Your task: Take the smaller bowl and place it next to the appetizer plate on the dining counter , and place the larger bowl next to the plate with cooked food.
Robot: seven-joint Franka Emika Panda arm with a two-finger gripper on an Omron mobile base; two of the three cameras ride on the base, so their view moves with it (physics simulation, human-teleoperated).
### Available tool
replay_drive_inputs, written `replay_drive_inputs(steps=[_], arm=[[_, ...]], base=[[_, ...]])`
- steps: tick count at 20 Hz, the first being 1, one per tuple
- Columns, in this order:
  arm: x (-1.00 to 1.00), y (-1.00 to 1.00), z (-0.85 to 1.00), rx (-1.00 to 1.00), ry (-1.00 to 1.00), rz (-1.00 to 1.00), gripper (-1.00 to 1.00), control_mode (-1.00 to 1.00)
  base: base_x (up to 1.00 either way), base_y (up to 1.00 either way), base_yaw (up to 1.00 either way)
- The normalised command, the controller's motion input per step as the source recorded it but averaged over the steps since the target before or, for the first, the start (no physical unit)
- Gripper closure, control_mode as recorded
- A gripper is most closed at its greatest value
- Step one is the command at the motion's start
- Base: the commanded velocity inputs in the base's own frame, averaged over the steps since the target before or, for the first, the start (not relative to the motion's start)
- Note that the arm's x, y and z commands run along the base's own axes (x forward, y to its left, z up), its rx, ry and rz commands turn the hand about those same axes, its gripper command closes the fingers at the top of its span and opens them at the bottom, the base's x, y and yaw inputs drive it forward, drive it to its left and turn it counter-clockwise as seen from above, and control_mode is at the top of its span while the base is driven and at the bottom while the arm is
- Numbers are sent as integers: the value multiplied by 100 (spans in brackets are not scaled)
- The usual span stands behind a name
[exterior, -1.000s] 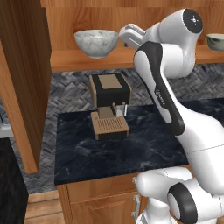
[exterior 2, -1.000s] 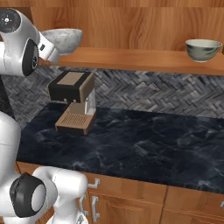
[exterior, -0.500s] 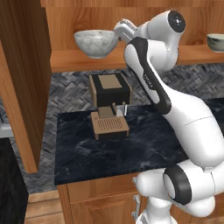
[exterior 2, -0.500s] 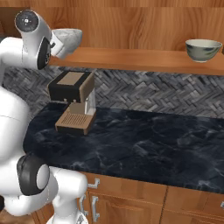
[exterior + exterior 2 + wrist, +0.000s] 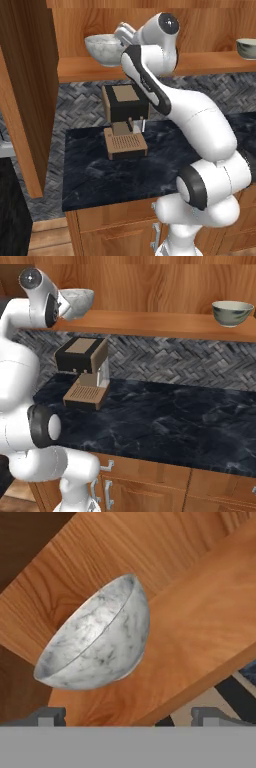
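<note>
Wooden shelving backs our reach: our gripper (image 5: 127, 714) hangs with its fingertips (image 5: 50, 716) spread wide and empty, just short of the larger bowl (image 5: 97, 642). That marbled bowl (image 5: 102, 47) stands at the left end of the wooden shelf (image 5: 165, 323), above the coffee machine (image 5: 82, 373) on the black counter (image 5: 175, 416). We see the smaller bowl (image 5: 232, 312) far along the shelf's right end.

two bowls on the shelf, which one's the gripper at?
The larger bowl, marbled white-grey, at the shelf's left end above the coffee machine. The open gripper faces it; the smaller bowl sits far right.
</note>
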Motion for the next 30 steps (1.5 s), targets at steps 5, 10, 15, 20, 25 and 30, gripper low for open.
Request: replay_drive_inputs(steps=[5, 10, 15, 20, 25, 30], arm=[[74, 40, 1, 0, 26, 0, -100, -100], [58, 14, 12, 0, 12, -4, -100, -100], [17, 0, 8, 3, 0, -5, -100, -100], [15, 0, -1, 4, 6, -4, -100, -100], [0, 0, -33, 0, 15, -10, -100, -100], [8, 0, -38, 0, 9, -11, -100, -100]], base=[[0, 0, 0], [0, 0, 0], [0, 0, 0], [0, 0, 0], [0, 0, 0], [0, 0, 0]])
